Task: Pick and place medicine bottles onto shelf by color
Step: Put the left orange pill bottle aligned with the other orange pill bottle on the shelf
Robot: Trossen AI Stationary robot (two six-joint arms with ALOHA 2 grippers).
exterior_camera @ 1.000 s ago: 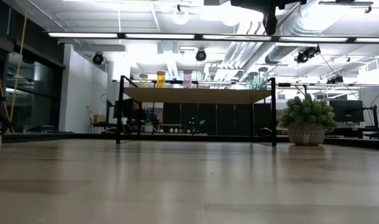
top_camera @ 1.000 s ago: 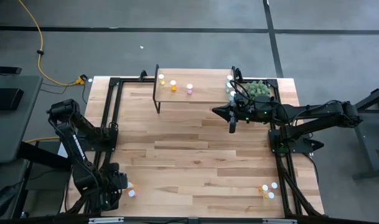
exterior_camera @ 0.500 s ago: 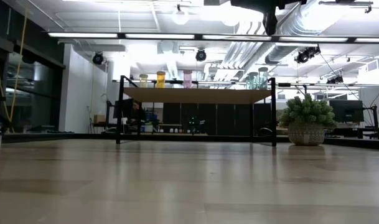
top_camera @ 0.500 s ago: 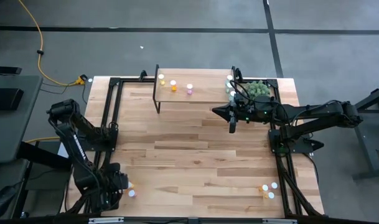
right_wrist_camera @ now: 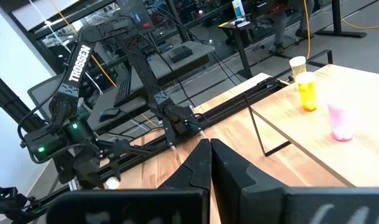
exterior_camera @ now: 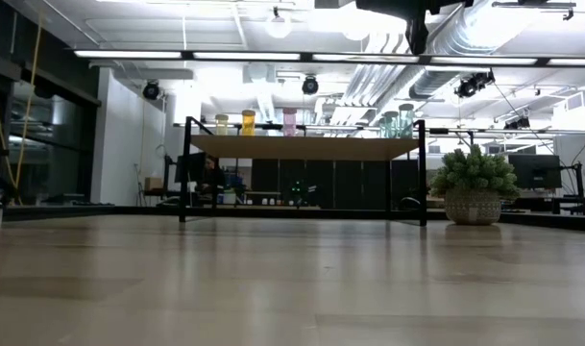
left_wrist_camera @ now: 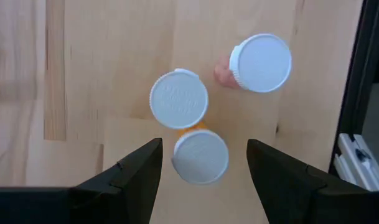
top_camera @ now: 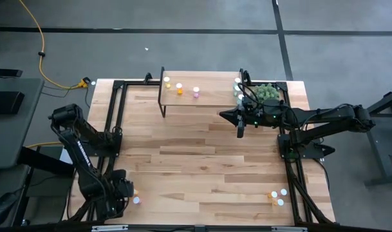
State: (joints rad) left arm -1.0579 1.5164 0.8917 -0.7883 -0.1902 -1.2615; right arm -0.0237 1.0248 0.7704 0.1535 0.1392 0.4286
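The shelf stands at the table's far side and carries a yellow, an orange, a pink and three teal bottles. My left gripper is open at the near left corner, pointing down. Its fingers stand on either side of a white-capped bottle without touching it. An orange-bodied bottle and a pink one stand just beyond. My right gripper is shut and empty, hovering by the shelf's right end.
Three more bottles stand at the near right corner. A fuzzy green plant in a pot sits right of the shelf. Black frame rails run along both table sides. The table's middle is bare wood.
My left arm has shifted a little above the near-left bottles. My right arm has kept still.
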